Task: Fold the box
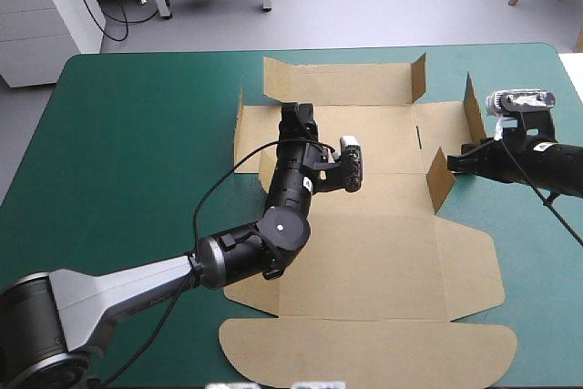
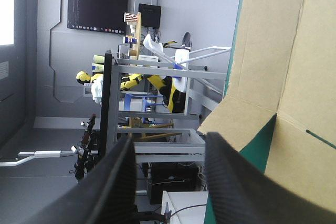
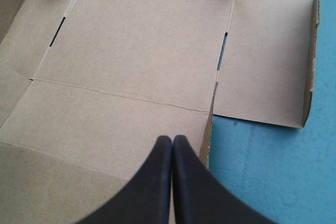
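Observation:
The brown box [image 1: 383, 252] lies as a cut sheet on the teal-green cover, its rounded lid flap toward the near edge. Its far wall and several side flaps stand partly raised. My left gripper [image 1: 298, 116] hovers over the sheet's left part, pointing at the far edge. In the left wrist view this gripper [image 2: 170, 139] is open with nothing between the fingers, and the box [image 2: 294, 51] lies beside it. My right gripper [image 1: 452, 163] is at a small raised flap [image 1: 440, 179] on the box's right side. That gripper [image 3: 172, 138] is shut above the box's right edge.
The teal-green cover [image 1: 127, 152] stretches wide to the left of the box. A narrower strip of it [image 1: 537, 252] shows on the right. The box's near flap reaches close to the table's front edge.

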